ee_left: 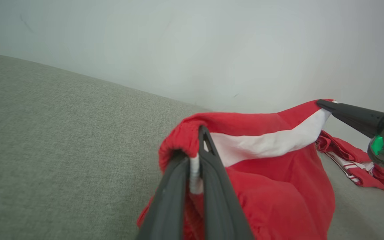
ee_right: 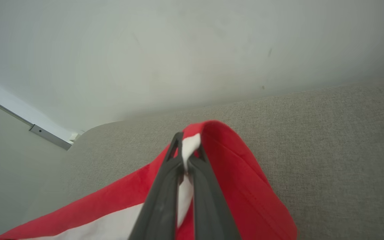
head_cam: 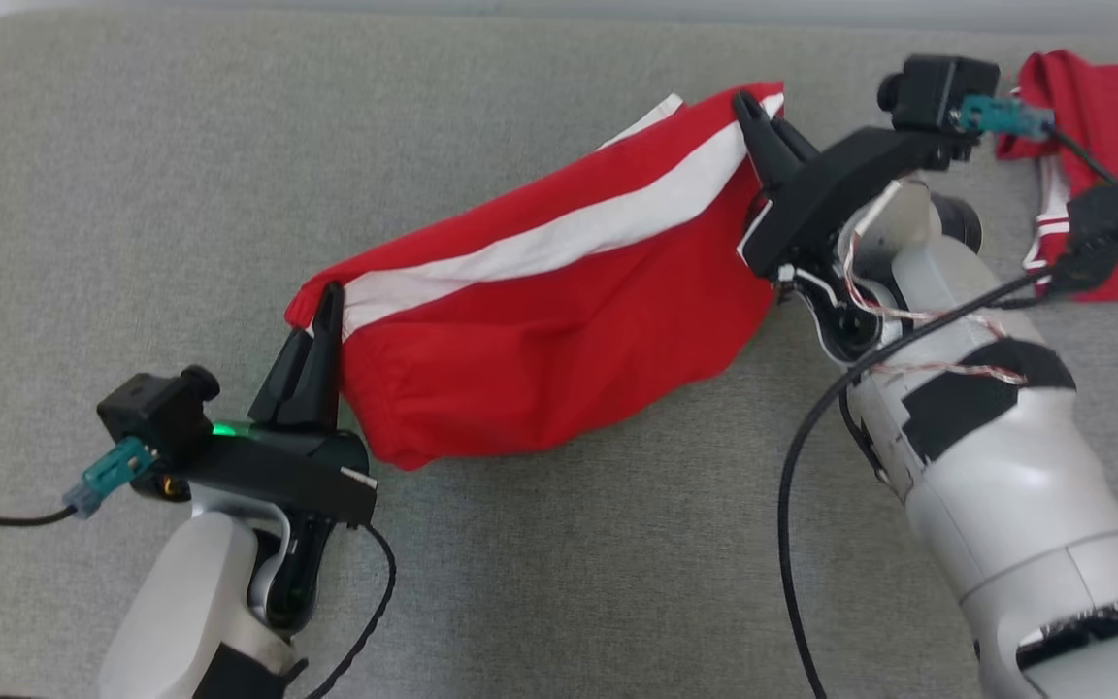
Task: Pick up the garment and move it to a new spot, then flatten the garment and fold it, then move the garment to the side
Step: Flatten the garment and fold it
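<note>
The left gripper is clamped on the near-left corner of the red-and-white garment, the right gripper on its far-right corner, stretching it over the grey surface.

The left gripper, jaws closed on the gathered red edge of the garment. The garment's white stripe runs rightward to the right gripper, which pinches the other end, and the cloth sags between the two over the grey fabric surface. A second red garment with thin white stripes lies crumpled on the surface further right, before a pale wall.
</note>
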`<state>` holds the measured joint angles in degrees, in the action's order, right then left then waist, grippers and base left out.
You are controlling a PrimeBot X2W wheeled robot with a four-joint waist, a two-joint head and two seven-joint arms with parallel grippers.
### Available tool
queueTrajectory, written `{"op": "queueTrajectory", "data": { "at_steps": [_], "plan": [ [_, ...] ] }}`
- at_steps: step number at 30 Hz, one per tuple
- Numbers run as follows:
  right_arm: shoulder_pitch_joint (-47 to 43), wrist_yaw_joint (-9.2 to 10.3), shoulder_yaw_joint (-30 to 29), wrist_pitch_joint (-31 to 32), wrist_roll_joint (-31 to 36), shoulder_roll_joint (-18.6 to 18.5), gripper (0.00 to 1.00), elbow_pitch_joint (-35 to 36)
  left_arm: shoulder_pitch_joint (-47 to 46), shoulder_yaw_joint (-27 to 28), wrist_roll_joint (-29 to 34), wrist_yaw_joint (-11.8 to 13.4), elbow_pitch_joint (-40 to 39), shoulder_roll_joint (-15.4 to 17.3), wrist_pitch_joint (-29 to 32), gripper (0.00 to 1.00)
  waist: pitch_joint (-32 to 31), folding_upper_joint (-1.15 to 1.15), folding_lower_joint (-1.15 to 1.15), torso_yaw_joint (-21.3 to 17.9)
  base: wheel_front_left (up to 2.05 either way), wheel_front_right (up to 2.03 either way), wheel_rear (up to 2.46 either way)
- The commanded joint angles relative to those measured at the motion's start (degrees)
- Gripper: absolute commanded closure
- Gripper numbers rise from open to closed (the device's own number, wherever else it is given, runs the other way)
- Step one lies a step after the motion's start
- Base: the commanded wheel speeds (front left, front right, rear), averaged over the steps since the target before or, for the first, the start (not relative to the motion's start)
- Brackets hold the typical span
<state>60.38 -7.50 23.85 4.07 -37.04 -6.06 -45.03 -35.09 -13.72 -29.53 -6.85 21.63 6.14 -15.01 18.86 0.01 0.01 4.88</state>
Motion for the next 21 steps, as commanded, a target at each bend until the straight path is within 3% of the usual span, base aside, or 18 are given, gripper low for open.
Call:
{"op": "queueTrajectory", "data": {
  "at_steps": [1,15,16,17,18,19,20,21],
  "plan": [
    [1.9,0.03,0.6,-0.9,0.4,0.2,1.0,-2.0,-1.0,0.2,0.5,-0.2,0.7,-0.4,-0.2,1.0,1.6,-0.01,-0.01,1.1,0.0,0.0,0.0],
    [13.1,0.03,3.3,-7.0,0.6,0.9,1.0,-18.6,-5.7,-1.8,1.4,-0.6,2.5,-2.6,-0.2,1.0,6.2,-0.01,-0.01,4.5,0.0,0.0,0.0],
    [13.6,0.03,3.4,-7.5,0.6,1.0,0.94,-19.4,-5.9,-1.9,1.2,-0.6,2.5,-2.6,-0.2,1.0,6.3,-0.01,-0.01,4.6,0.0,0.0,0.0],
    [14.0,0.03,3.6,-8.0,0.6,1.1,0.67,-20.2,-6.0,-2.0,1.1,-0.6,2.5,-2.7,-0.2,1.0,6.4,-0.01,-0.01,4.7,0.0,0.0,0.0],
    [14.2,0.03,3.8,-8.4,0.6,1.2,0.33,-20.8,-6.0,-2.1,1.0,-0.6,2.7,-2.7,-0.2,1.0,6.4,-0.01,-0.01,4.8,0.0,0.0,0.0],
    [14.4,0.03,3.8,-8.9,0.3,1.3,0.0,-21.5,-6.0,-2.3,1.0,-0.6,2.8,-2.8,-0.2,0.77,6.5,-0.01,-0.01,4.8,0.0,0.0,0.0],
    [14.5,0.03,4.0,-9.3,0.1,1.3,0.0,-22.0,-6.0,-2.3,1.1,-0.6,2.9,-2.8,-0.2,0.54,6.4,-0.01,-0.01,4.8,0.0,0.0,0.0],
    [14.5,0.03,4.2,-9.7,-0.1,1.5,0.0,-22.4,-5.9,-2.3,1.2,-0.6,3.0,-2.8,-0.2,0.02,6.4,-0.01,-0.01,4.7,0.0,0.0,0.0]
  ]
}}
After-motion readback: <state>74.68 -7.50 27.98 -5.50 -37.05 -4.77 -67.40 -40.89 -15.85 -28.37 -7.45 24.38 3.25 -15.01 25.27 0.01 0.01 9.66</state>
